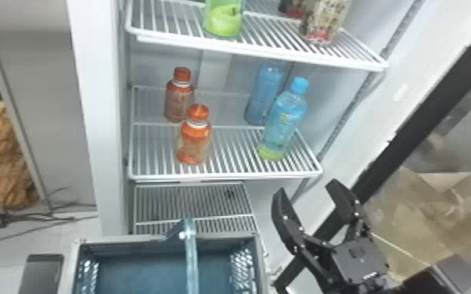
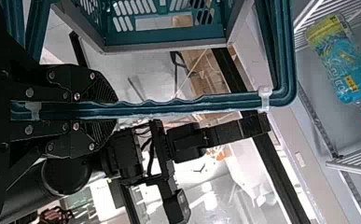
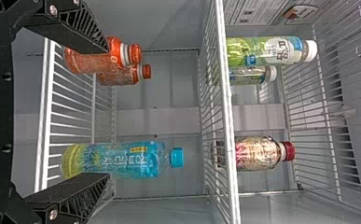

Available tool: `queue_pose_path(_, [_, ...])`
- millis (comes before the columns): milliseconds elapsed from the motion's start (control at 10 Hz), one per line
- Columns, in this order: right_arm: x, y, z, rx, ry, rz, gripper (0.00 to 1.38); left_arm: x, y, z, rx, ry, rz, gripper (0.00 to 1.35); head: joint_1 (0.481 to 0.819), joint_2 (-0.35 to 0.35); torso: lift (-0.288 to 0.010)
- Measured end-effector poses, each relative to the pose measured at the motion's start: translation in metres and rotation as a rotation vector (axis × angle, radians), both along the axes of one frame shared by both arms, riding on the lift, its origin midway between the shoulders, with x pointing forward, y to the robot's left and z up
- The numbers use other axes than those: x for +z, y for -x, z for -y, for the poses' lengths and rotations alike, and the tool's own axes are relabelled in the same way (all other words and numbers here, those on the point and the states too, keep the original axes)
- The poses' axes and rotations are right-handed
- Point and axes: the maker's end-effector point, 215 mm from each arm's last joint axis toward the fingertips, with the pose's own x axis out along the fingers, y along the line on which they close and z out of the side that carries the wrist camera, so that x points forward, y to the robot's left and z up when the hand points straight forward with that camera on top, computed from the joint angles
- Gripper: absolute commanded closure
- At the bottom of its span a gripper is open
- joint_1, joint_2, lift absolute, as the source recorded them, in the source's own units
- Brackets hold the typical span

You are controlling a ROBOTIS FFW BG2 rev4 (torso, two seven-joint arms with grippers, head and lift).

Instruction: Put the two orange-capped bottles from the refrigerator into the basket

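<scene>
A: Front orange-capped plastic bottle (image 1: 193,144) and rear one (image 1: 178,101) being borne by wire shelf (image 1: 223,175)?
B: Yes; slippage being expected, mid-body grip advised. Black right end effector (image 1: 306,187) being held spread; teal handle (image 2: 192,104) being pinched by left one (image 2: 116,110).

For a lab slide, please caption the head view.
Two orange-capped bottles on a fridge shelf, right hand open, basket below.

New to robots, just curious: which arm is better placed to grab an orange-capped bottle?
Probably right: the right gripper is open before the shelf of orange-capped bottles, while the left gripper is closed on the basket handle.
</scene>
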Motion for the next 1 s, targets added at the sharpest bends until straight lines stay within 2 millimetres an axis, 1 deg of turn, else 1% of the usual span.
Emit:
queue_pose_path(700, [0.001, -0.005, -0.009, 0.022, -0.014, 0.012, 0.12, 0.001, 0.001, 0.001, -0.002, 0.005, 0.000, 1.19, 0.695, -0.350, -0.288])
queue_pose_path(800, [0.000, -0.009, -0.015, 0.035, -0.023, 0.017, 0.12, 0.001, 0.001, 0.001, -0.002, 0.005, 0.000, 1.19, 0.695, -0.350, -0.288])
queue_pose_path(1000, [-0.006, -0.023, -0.030, 0.071, -0.056, 0.024, 0.11, 0.003, 0.001, 0.002, -0.006, 0.007, 0.004, 1.19, 0.695, -0.350, -0.288])
